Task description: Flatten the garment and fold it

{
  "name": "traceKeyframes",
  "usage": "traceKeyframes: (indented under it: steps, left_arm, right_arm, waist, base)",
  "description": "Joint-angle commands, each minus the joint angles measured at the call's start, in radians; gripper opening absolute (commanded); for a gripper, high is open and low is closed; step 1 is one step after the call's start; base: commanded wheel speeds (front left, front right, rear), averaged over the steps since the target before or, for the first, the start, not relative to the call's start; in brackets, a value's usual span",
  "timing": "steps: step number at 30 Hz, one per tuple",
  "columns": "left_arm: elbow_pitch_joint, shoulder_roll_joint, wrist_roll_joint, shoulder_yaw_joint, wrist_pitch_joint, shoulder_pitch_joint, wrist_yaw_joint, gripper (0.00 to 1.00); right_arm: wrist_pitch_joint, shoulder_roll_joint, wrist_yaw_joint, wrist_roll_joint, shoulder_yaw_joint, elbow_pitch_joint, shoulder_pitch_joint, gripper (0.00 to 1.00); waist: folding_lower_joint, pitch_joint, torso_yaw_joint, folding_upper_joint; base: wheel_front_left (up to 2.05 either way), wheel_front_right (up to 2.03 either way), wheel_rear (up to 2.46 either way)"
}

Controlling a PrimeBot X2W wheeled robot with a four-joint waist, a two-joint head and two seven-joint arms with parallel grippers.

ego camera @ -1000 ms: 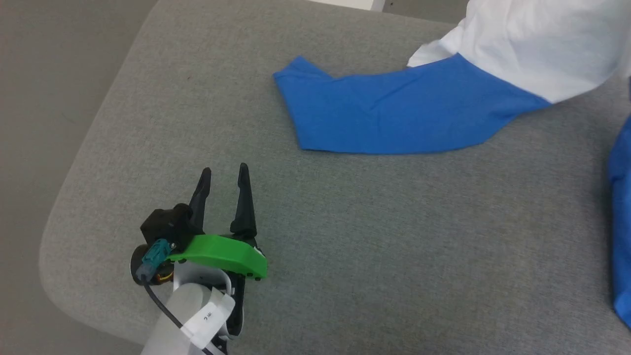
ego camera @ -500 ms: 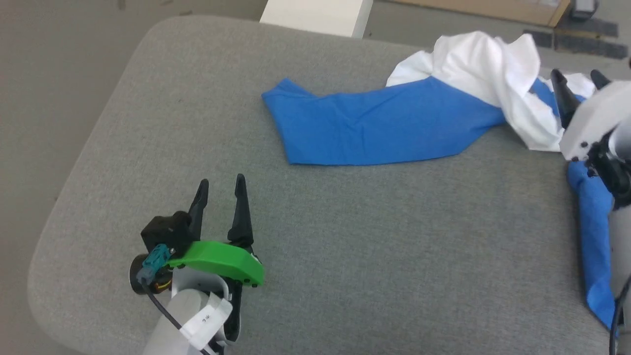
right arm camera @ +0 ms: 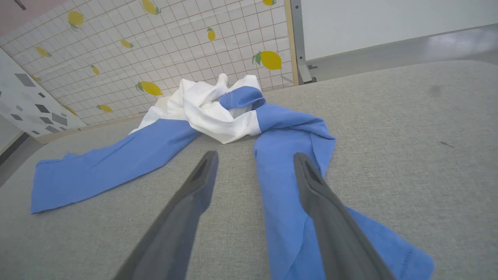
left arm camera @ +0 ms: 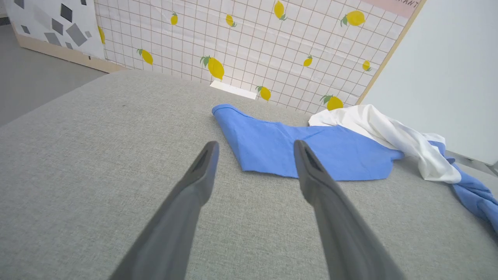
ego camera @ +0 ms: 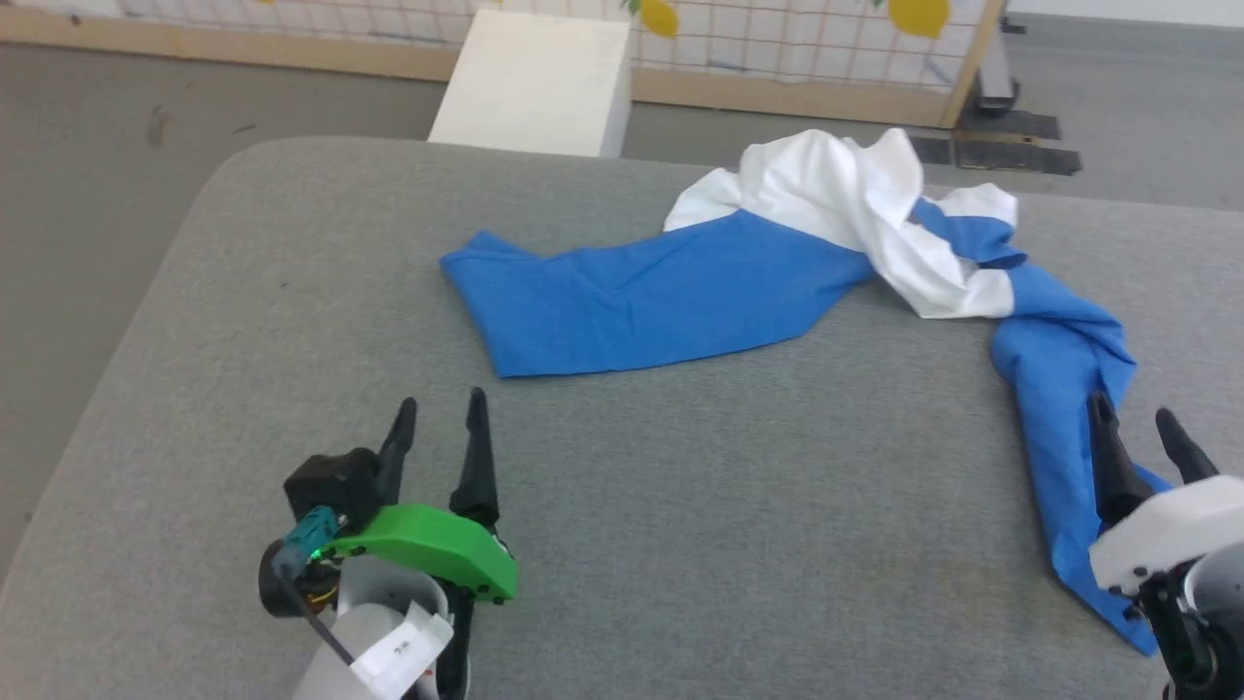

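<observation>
Garment [ego camera: 680, 292]: lies loose on the grey padded surface [ego camera: 680, 544], spread in an arc across its far half and right side
White body [ego camera: 836, 185]: bunched in a crumpled heap at the far side, between the two sleeves; a second ago it hung raised at the top right of the head view, now it is down on the padding
Left-hand sleeve [ego camera: 632, 301]: flat, pointing toward the robot's left, same lie as before
Right-hand sleeve [ego camera: 1059, 389]: twisted, running from the heap toward the robot along the right edge
Right gripper [ego camera: 1129, 407]: fingers apart and clamping nothing, over the near part of the right-hand sleeve; half a second ago it stood up beside the white heap; the tips are clear of the cloth
Left gripper [ego camera: 441, 399]: fingers apart and empty, above bare padding at the near left, well apart from the cloth, unchanged
Camera: head view has tilted up since the earlier frames, now taking in a white block [ego camera: 535, 83] and a lemon-print screen [ego camera: 777, 39] beyond the padding
</observation>
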Motion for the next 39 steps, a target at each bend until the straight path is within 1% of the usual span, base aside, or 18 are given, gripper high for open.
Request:
traceKeyframes:
  steps: [1, 4, 6, 7, 8, 11, 14, 16, 20, 23, 27, 28, 30, 33, 39]
  left_arm:
    - [-0.003, 0.004, 0.000, -0.013, 0.014, -0.008, -0.008, 1.00]
    - [0.012, -0.002, 0.004, -0.044, 0.073, -0.072, -0.019, 1.00]
    - [0.042, -0.007, 0.006, -0.074, 0.143, -0.149, -0.032, 1.00]
    - [0.076, -0.013, -0.007, -0.083, 0.204, -0.194, -0.034, 1.00]
    - [0.118, -0.013, -0.004, -0.098, 0.273, -0.245, -0.029, 1.00]
    - [0.221, -0.016, -0.003, -0.112, 0.431, -0.377, 0.000, 1.00]
    - [0.347, -0.016, 0.009, -0.135, 0.623, -0.493, 0.042, 1.00]
    - [0.408, -0.004, 0.030, -0.153, 0.711, -0.555, 0.061, 1.00]
    - [0.499, 0.018, 0.053, -0.177, 0.834, -0.630, 0.079, 1.00]
    - [0.536, 0.021, 0.049, -0.180, 0.869, -0.646, 0.082, 1.00]
    - [0.595, 0.012, 0.018, -0.179, 0.950, -0.617, 0.081, 1.00]
    - [0.599, 0.012, 0.011, -0.176, 0.954, -0.607, 0.080, 0.45]
    - [0.598, 0.011, -0.005, -0.167, 0.939, -0.592, 0.074, 0.00]
    - [0.587, 0.008, -0.026, -0.153, 0.900, -0.574, 0.058, 0.00]
    - [0.541, 0.002, -0.077, -0.114, 0.803, -0.564, 0.013, 0.00]
  right_arm:
    - [0.004, 0.007, -0.001, 0.005, -0.007, -0.017, 0.019, 1.00]
    - [0.015, 0.014, -0.001, 0.004, -0.015, -0.039, 0.042, 1.00]
    - [0.024, 0.017, -0.001, 0.004, -0.017, -0.054, 0.044, 1.00]
    - [0.028, 0.018, -0.001, 0.005, -0.014, -0.062, 0.040, 1.00]
    - [0.033, 0.019, -0.001, 0.005, -0.010, -0.069, 0.034, 1.00]
    - [0.041, 0.020, -0.001, 0.009, 0.004, -0.090, 0.007, 1.00]
    - [0.047, 0.021, -0.001, 0.012, 0.013, -0.103, -0.015, 1.00]
    - [0.046, 0.021, -0.001, 0.014, 0.022, -0.103, -0.030, 1.00]
    - [0.042, 0.021, -0.001, 0.011, 0.042, -0.101, -0.044, 1.00]
    - [0.035, 0.021, -0.001, 0.012, 0.045, -0.092, -0.051, 1.00]
    - [0.028, 0.022, -0.001, 0.017, 0.048, -0.077, -0.054, 1.00]
    - [0.026, 0.022, -0.001, 0.018, 0.049, -0.074, -0.053, 1.00]
    - [0.023, 0.022, -0.001, 0.016, 0.045, -0.069, -0.051, 1.00]
    - [0.020, 0.022, -0.001, 0.011, 0.037, -0.065, -0.050, 1.00]
    - [0.021, 0.022, -0.001, 0.001, 0.034, -0.056, -0.043, 1.00]
  waist:
    - [0.0001, -0.018, -0.047, 0.0000]
    - [0.0001, -0.003, -0.065, 0.0000]
    - [0.0001, 0.014, -0.081, 0.0000]
    - [0.0001, 0.027, -0.092, 0.0000]
    - [0.0001, 0.041, -0.104, 0.0000]
    - [0.0001, 0.089, -0.142, 0.0000]
    - [0.0001, 0.136, -0.178, 0.0000]
    - [0.0001, 0.162, -0.203, 0.0000]
    - [0.0001, 0.209, -0.240, 0.0000]
    - [0.0001, 0.229, -0.255, 0.0000]
    - [0.0001, 0.233, -0.263, 0.0000]
    - [0.0001, 0.232, -0.263, 0.0000]
    - [0.0001, 0.231, -0.256, 0.0000]
    - [0.0001, 0.222, -0.236, 0.0000]
    - [0.0001, 0.183, -0.179, 0.0000]
  base:
    - [0.00, 0.00, 0.00]
    - [0.00, 0.00, 0.00]
    - [0.00, 0.00, 0.00]
    - [0.00, 0.00, 0.00]
    - [0.00, 0.00, 0.00]
    - [0.00, 0.00, 0.00]
    - [0.00, 0.00, 0.00]
    - [0.00, 0.00, 0.00]
    - [0.00, 0.00, 0.00]
    - [0.00, 0.00, 0.00]
    - [0.00, 0.00, 0.00]
    - [0.00, 0.00, 0.00]
    - [0.00, 0.00, 0.00]
    - [0.00, 0.00, 0.00]
    - [0.00, 0.00, 0.00]
